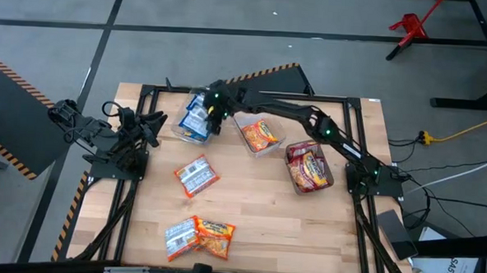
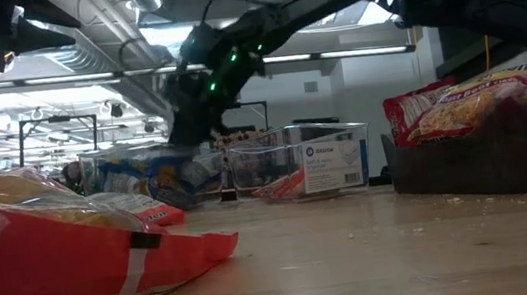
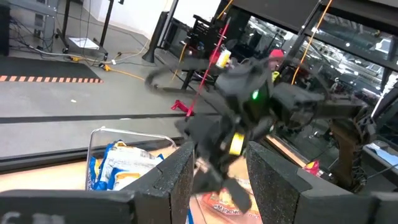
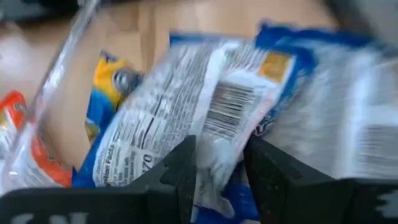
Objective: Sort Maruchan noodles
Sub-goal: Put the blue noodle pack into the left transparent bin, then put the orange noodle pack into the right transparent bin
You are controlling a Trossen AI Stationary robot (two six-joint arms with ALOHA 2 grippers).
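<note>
Bins [image 1: 264,147] beside loose packets [image 1: 196,176]

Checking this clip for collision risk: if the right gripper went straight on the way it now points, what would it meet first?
Most likely the blue-and-white crinkly plastic noodle packet lying on top in the clear plastic bin. The right gripper points straight at it, fingers slightly parted; the right wrist view leaves the gap unclear.

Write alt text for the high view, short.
The right gripper reaches across the wooden table over a clear bin of blue packets; the left gripper waits at the left edge.
</note>
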